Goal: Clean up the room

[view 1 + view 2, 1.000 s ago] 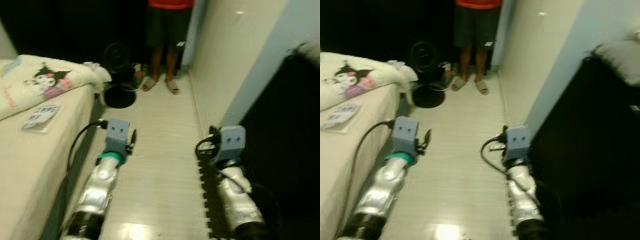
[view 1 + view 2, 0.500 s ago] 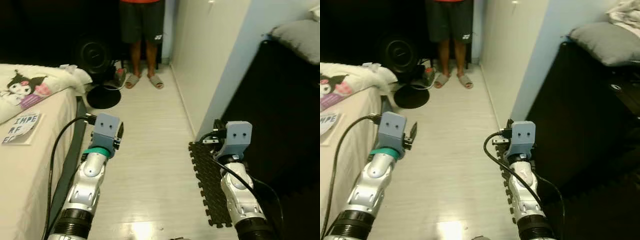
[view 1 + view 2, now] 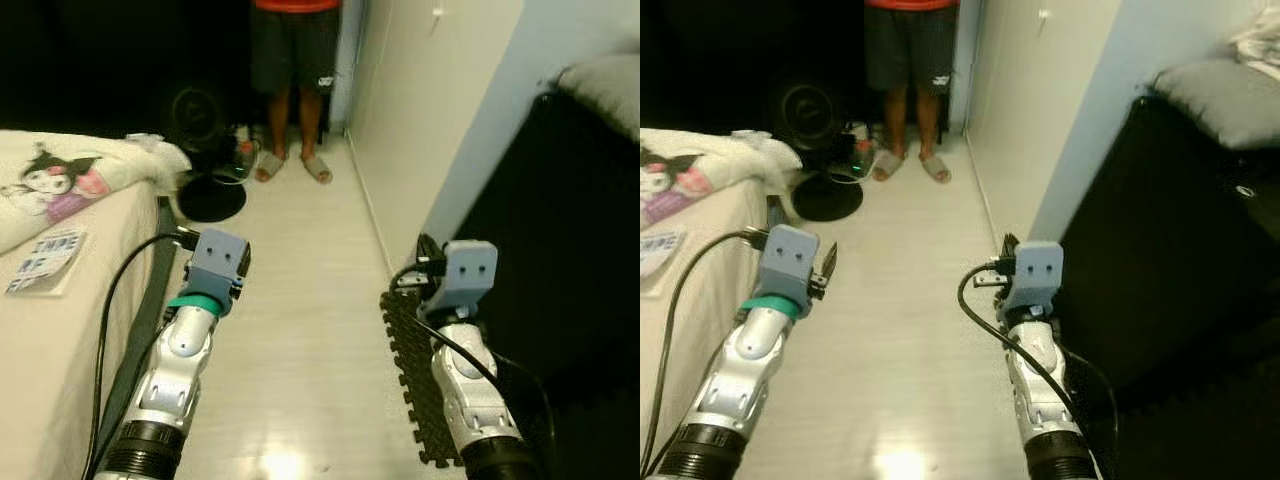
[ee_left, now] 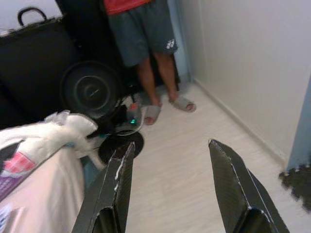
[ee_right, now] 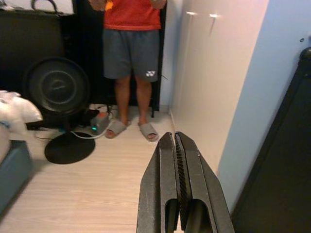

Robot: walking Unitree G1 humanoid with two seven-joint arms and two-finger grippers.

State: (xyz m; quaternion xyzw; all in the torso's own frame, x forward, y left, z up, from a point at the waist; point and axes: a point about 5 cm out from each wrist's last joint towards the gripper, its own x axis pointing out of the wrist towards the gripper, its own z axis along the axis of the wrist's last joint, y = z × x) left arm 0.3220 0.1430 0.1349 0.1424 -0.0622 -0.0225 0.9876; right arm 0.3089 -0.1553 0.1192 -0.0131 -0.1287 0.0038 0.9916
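Observation:
I stand in a narrow aisle between a bed (image 3: pixel 60 340) on my left and a black cabinet (image 3: pixel 560 250) on my right. A white blanket with a cartoon print (image 3: pixel 70 180) and a booklet (image 3: pixel 45 262) lie on the bed. My left gripper (image 4: pixel 171 143) is held forward above the floor beside the bed edge, open with nothing between its fingers (image 4: pixel 116 184). My right gripper (image 5: pixel 173 135) is held forward near the cabinet's corner, shut and holding nothing.
A person in dark shorts and sandals (image 3: pixel 295 60) stands at the far end of the aisle. A black floor fan (image 3: pixel 205 125) with cables stands beside them. A dark foam mat (image 3: pixel 410 350) lies by the cabinet. A grey pillow (image 3: pixel 1220 95) rests on top of the cabinet.
The whole picture has shifted as the camera moved. Both arms keep the same forward posture, and neither gripper has changed its state.

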